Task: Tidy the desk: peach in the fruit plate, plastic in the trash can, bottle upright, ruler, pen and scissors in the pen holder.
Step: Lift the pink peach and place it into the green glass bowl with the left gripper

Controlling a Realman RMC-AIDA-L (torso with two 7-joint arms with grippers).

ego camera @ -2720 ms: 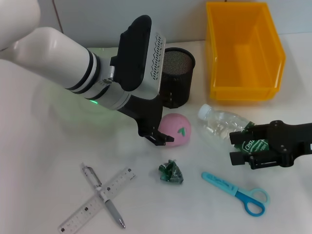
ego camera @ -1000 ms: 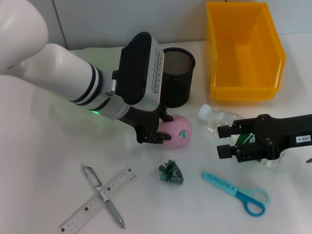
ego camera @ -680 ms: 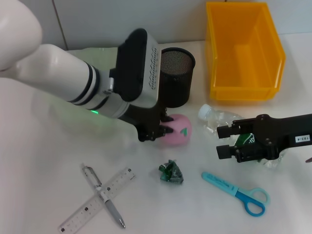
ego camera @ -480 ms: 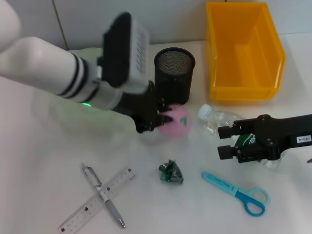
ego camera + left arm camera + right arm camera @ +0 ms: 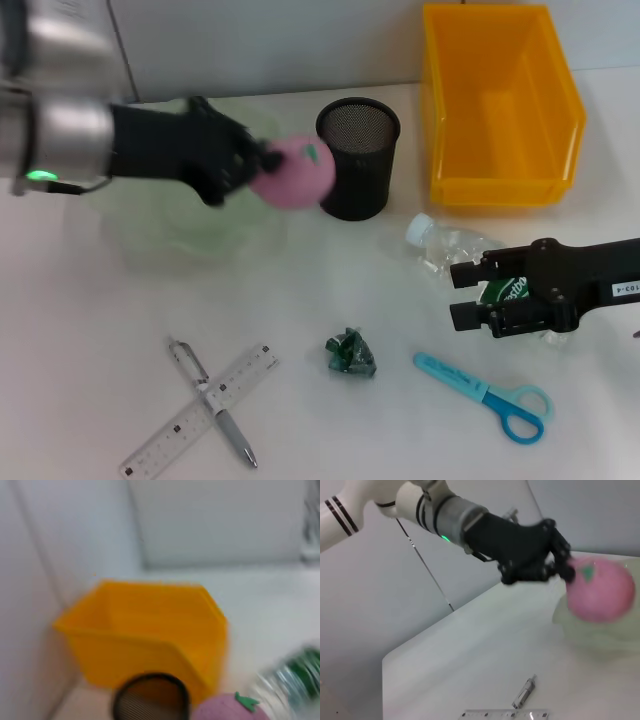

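Pink peach [image 5: 292, 172] now hangs clenched in our left gripper [image 5: 262, 168] above the pale green fruit plate's [image 5: 150, 235] rim, beside the black mesh pen holder [image 5: 358, 170]; half a second ago it was still low by the holder's foot. Our right gripper [image 5: 465, 295] stays spread above the lying bottle [image 5: 440, 245]. We count one ruler [image 5: 198, 411], one pen [image 5: 211, 401], one scissors [image 5: 485, 395], one green plastic wad [image 5: 351, 354], one yellow bin [image 5: 497, 110]. Only the right wrist view shows the peach from the far side.

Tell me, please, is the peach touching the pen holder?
Cannot tell. In the head view the peach, held by the left gripper, overlaps the pen holder; no view shows a gap or contact plainly.
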